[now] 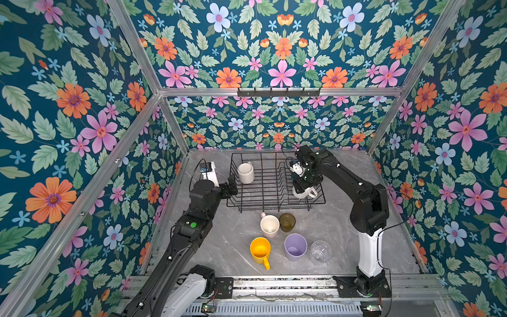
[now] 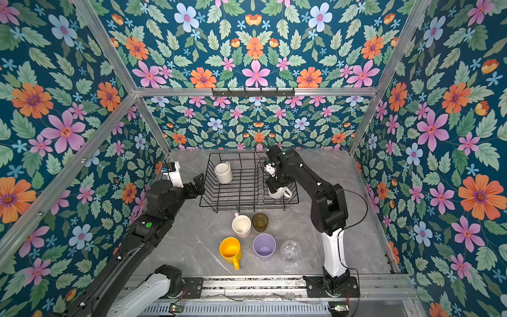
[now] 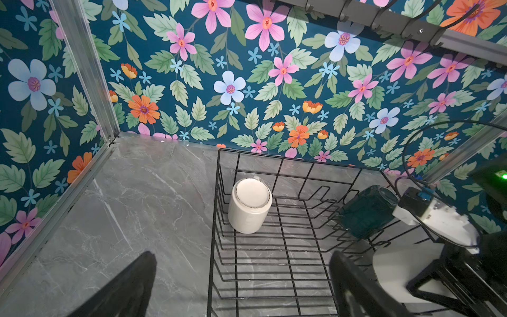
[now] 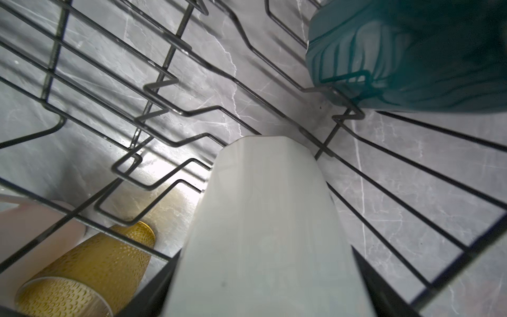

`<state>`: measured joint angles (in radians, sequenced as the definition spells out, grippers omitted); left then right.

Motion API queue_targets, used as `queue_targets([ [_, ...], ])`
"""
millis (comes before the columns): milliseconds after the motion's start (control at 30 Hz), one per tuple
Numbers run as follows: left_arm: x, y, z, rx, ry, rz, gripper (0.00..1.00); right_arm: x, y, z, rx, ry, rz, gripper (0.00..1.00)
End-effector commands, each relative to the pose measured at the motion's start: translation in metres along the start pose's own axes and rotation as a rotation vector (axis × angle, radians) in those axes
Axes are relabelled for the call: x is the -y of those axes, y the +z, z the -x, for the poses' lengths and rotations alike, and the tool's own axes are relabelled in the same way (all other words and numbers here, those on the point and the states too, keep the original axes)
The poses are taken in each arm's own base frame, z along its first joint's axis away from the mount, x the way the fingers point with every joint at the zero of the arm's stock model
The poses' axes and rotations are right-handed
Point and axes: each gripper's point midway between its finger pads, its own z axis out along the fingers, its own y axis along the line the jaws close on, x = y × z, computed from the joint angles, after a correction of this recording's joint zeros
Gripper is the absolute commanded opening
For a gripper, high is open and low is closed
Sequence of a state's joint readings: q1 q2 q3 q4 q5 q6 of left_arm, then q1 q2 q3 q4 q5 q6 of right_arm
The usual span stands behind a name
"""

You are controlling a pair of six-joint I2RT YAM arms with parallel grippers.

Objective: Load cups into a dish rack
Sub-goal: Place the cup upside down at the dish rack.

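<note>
Cups point(image 1: 295, 248): five wait on the bench point(image 1: 225, 241), at 6 o'clock from the dish rack point(image 1: 270, 189). In the rack I see a cream mug point(image 1: 245, 173) at 10 o'clock and a dark green mug point(image 3: 367, 211) toward 2. A white mug point(image 1: 301, 195) at 4 is clamped in my right fingers point(image 4: 381, 299), not yet released. My left fingers point(image 3: 123, 291) are apart and empty. I judge the load under half done.

Teal floral wallpaper point(image 1: 282, 55) covers the walls, framed by aluminium bars point(image 1: 192, 92). A black hook rail point(image 1: 278, 93) sits on the back bar. The tabletop point(image 1: 227, 241) is grey marble.
</note>
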<state>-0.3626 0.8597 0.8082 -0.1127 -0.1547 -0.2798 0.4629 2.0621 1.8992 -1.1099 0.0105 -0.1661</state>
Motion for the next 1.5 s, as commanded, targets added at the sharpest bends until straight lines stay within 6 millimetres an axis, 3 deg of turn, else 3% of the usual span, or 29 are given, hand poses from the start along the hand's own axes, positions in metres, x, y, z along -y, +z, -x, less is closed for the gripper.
queue_targets([
  [0, -0.001, 0.000, 0.000, 0.000, 0.009, 0.006, 0.99, 0.006, 0.002, 0.005, 0.011, -0.004, -0.034, 0.00],
  [200, -0.002, 0.000, 0.000, -0.001, 0.009, 0.009, 0.99, 0.007, 0.010, 0.003, -0.008, 0.004, -0.035, 0.00],
  [433, -0.002, 0.000, 0.000, 0.000, 0.010, 0.013, 0.99, 0.007, 0.016, 0.001, -0.026, 0.013, -0.033, 0.37],
  [733, -0.004, 0.000, 0.000, -0.002, 0.009, 0.022, 0.99, 0.005, 0.018, 0.003, -0.020, 0.031, -0.024, 0.71],
  [1467, -0.006, -0.004, -0.002, -0.010, 0.011, 0.027, 0.99, 0.000, 0.027, 0.003, -0.030, 0.058, 0.005, 0.82],
])
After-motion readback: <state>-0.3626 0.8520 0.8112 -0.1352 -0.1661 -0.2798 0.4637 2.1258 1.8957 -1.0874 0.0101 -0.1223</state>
